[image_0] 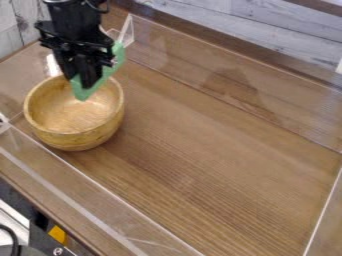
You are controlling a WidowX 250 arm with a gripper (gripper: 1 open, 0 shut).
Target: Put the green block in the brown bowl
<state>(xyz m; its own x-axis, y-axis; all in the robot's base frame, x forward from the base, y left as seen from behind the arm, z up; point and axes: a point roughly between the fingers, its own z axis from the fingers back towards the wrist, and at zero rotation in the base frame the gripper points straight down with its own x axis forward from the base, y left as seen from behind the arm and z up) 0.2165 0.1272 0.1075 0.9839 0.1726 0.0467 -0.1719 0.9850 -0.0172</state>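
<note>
We found the gripper [82, 72] in the upper left of the frame, its jaws clamped together on the green block [100, 67], which hung tilted above the brown bowl [74, 110] and had not been let go. We judged the block to be light and stiff, a slim flat bar that would not bend; its smooth faces could slip, so a hold across the narrow width near the middle seemed best to us. The bowl looked solid, heavy enough to stay put, and hardly fragile. We could read no brand, label or writing anywhere on the wooden table [227, 140].
</note>
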